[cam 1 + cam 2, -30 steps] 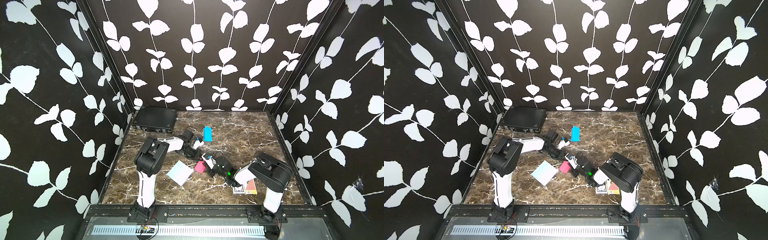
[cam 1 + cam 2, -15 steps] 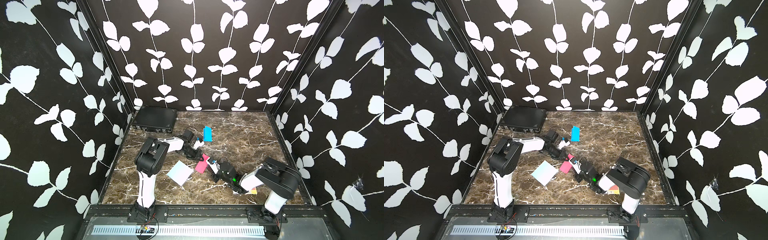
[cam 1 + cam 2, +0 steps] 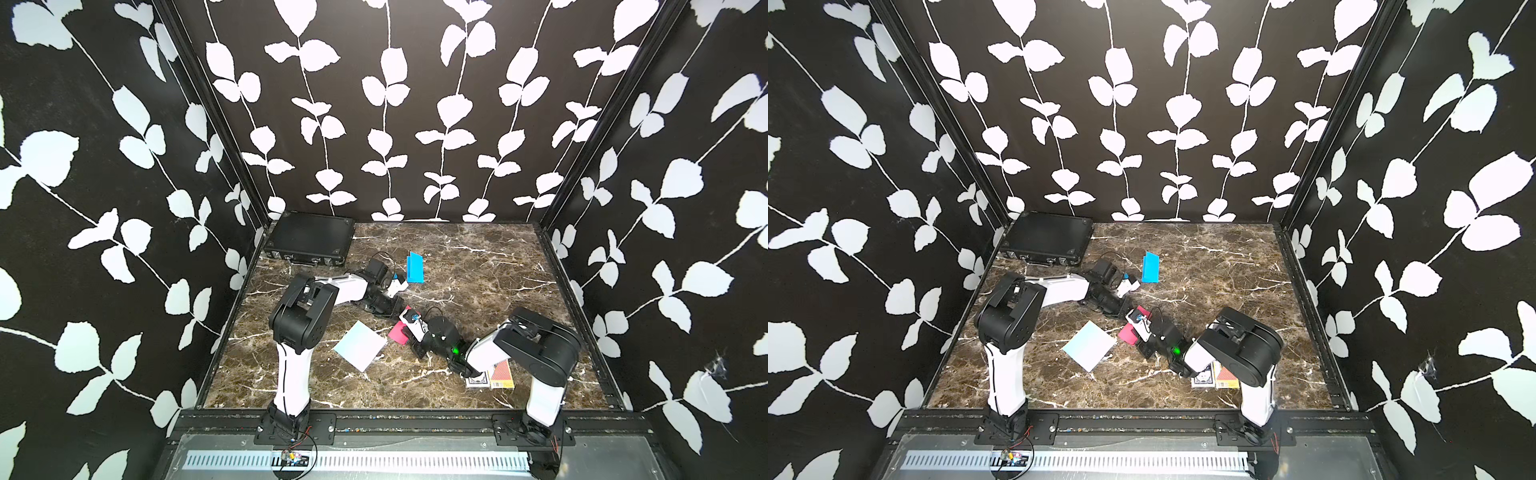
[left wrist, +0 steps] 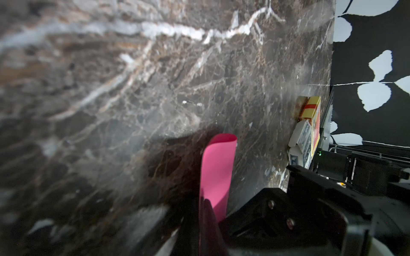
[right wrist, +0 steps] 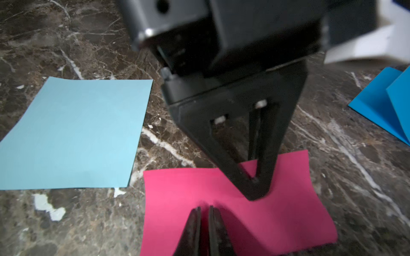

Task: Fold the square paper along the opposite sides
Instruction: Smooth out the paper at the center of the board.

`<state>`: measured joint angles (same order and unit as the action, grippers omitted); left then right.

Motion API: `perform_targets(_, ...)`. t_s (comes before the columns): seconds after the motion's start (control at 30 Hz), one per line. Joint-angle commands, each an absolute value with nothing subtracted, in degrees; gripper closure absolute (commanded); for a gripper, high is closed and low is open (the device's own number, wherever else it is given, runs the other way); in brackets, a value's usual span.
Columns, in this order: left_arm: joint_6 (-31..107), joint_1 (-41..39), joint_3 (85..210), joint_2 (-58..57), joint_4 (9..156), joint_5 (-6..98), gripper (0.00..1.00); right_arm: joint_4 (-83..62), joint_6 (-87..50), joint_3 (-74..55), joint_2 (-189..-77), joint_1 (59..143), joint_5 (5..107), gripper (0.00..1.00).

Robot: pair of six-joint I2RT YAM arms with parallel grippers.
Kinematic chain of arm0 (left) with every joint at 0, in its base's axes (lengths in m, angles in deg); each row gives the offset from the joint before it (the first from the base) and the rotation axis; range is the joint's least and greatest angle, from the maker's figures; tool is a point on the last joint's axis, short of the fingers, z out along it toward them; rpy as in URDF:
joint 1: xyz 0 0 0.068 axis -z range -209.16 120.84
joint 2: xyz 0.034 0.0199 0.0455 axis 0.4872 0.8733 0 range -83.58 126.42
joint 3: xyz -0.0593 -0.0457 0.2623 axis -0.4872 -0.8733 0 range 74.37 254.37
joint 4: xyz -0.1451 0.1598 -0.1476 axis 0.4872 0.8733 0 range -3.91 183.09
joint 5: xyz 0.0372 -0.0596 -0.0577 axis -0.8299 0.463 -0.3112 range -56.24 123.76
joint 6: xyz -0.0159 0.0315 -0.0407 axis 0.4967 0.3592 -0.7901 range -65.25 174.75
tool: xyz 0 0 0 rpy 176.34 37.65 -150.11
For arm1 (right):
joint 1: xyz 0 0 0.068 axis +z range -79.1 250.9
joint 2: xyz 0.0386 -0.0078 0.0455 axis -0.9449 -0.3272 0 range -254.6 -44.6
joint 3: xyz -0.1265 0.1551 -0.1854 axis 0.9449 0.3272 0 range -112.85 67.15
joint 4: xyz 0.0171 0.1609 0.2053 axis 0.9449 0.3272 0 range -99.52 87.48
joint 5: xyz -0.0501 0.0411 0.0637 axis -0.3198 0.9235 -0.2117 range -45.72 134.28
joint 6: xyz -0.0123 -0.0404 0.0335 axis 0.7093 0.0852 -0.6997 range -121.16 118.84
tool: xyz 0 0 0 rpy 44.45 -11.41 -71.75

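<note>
Brown marble desk (image 3: pixel 478 257): pink square paper (image 5: pixel 177 199) lies mid-desk, bowed upward. Left fingers (image 5: pixel 228 168) are clamped on it, right fingers (image 5: pixel 194 226) pinched closed over its middle. Step looks like bringing opposite edges together. Next: align the edges, press the crease. Half a second ago the paper tilted steeper; it's lower now.

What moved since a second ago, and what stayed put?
The right arm dipped low, then rose back, its shut right claw at the pink paper. The paper's end held by the left claw looks no higher. The light blue paper, folded blue paper, card boxes and black case stayed put.
</note>
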<state>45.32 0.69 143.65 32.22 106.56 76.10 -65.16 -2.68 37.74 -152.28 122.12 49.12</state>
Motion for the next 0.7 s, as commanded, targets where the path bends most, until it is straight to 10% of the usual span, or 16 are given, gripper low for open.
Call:
perform_targets(0.0,45.9,0.5,143.7,31.2,108.4,72.8,1.00,-66.5,-5.2,40.4,-155.1,122.7,49.6,0.88)
perform_targets(0.67,46.1,0.5,144.7,31.2,109.7,70.9,1.00,-65.1,-7.0,45.8,-152.3,126.1,46.7,0.90)
